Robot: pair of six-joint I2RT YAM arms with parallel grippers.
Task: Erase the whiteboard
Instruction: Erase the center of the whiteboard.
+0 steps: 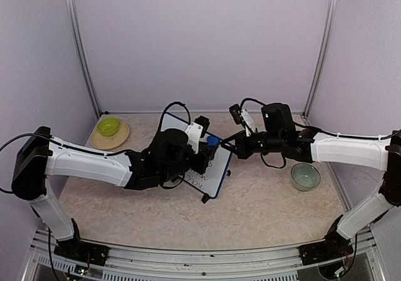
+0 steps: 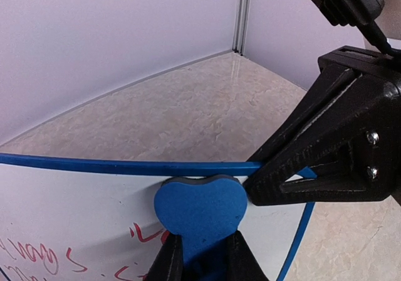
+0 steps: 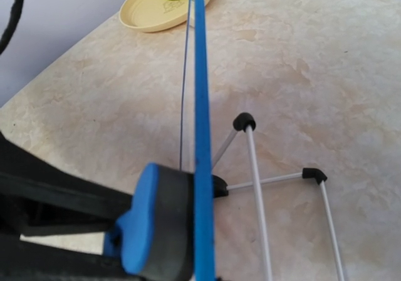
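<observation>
- The whiteboard [image 2: 75, 206] is propped at a tilt on its fold-out legs [image 3: 250, 162], on the counter [image 1: 269, 212] between the two arms.
- The right tool [image 2: 257, 184] is closed on the whiteboard's blue frame, near the upper corner. This grip is judged to brace the light board so that it is not pushed over or slid away while being rubbed.
- The left tool [image 2: 203, 243] is closed around the lower part of a blue heart-shaped eraser [image 2: 200, 209]. The rounded top of the eraser is left free and sits just under the whiteboard's top edge.
- In the right wrist view the eraser's grey felt face is seen pressed flat against the whiteboard, as wiping requires.
- Red writing [image 2: 37, 256] is seen on the whiteboard below and to the left of the eraser, so the erasing is judged unfinished. The strokes would have to be carried down and across that area.
- A yellow plate [image 1: 122, 138] with a green bowl [image 1: 108, 126] on it is set well apart to the whiteboard's left. A pale bowl [image 1: 305, 176] is set well apart to its right. Both are out of the wiping path.
</observation>
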